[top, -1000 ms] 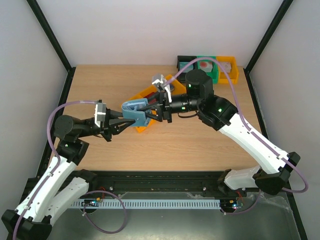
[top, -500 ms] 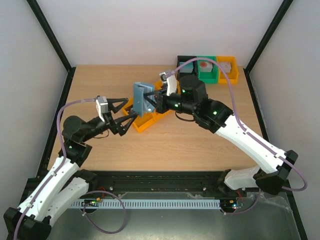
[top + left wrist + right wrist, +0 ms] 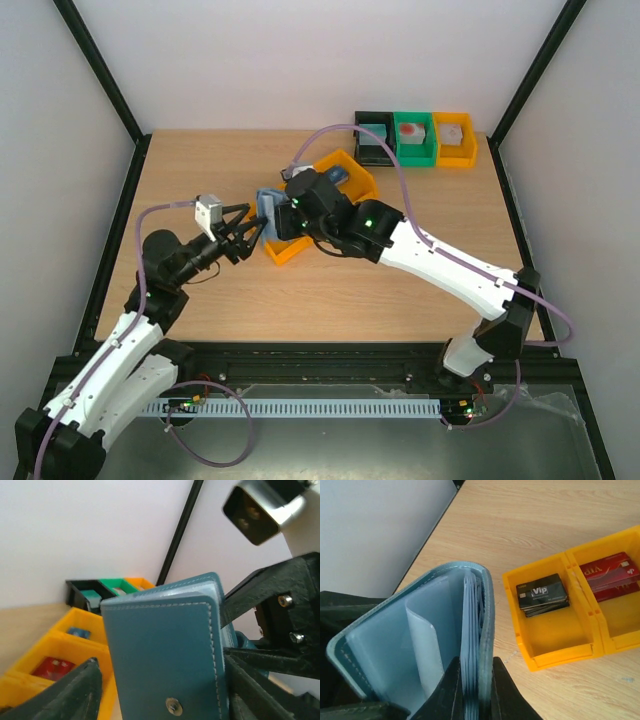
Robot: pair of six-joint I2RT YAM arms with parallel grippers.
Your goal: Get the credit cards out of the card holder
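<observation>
The card holder (image 3: 380, 655) is in the air, opened like a book. It hangs above the tabletop (image 3: 200, 170), just beside the near end of the yellow tray (image 3: 555, 657). The clear sleeves (image 3: 427, 635) that face the right wrist camera look empty. The thick pack of sleeves shows only its edge, so I cannot tell if a card hides there. Some cards lie in the tray: a dark card (image 3: 542, 595) in one compartment, red cards (image 3: 610, 575) in the next, and a blue card (image 3: 78, 631) farther along.

The right claw (image 3: 472, 680) is closed on the pack of sleeves and carries the holder. The left claw (image 3: 162, 672) stands open, one finger on each side of the blue cover (a strip of yellow shows between the cover and one finger, so I judge that it does not press yet).

I think the step in hand is to spread the holder and search the other sleeves. The left claw should take only the cover, not the whole thickness, and draw it aside gently, because soft plastic bends and slips.

Both claws are crowded at one spot, and the tray wall is well below them. The right arm's lilac cable (image 3: 350, 127) arches over the tray. The three small bins (image 3: 412, 157) at the far edge are well away from the claws.
</observation>
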